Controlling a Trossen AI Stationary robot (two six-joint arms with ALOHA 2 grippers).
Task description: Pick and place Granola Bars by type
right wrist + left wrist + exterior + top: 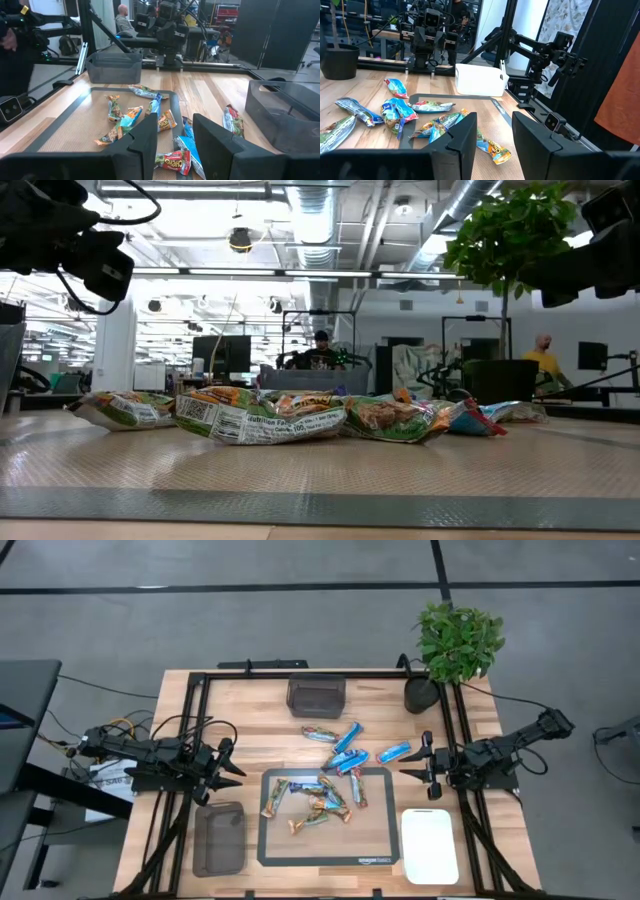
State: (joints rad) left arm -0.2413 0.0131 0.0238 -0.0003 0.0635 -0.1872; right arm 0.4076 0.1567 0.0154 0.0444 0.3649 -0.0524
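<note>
The left pincer (238, 772) is hanging over the left edge of the tabletop (250, 710), with its two dark fingers (462, 140) standing apart and holding nothing. The right pincer (405, 772) is waiting over the right edge in the same way, fingers (145, 140) parted and empty, and the two pincers are pointing toward each other across the middle.

Between them the small shiny wrapped Granola Bars (318, 798) are lying loose. Several green-and-orange ones and a few blue ones are scattered on the flat grey mat with a dark border (375, 840), which is lying near the front edge of the tabletop. More bright blue bars (348, 738) are resting on the bare wood just behind the mat, toward the middle.

A dark grey rectangular bin (218, 838) is standing near the front left corner, just beside the mat. A second dark grey bin (316, 695) is sitting at the back edge. A white rectangular tray (430, 845) is lying near the front right corner. A green leafy plant in a dark pot (455, 640) is standing at the back right corner.
</note>
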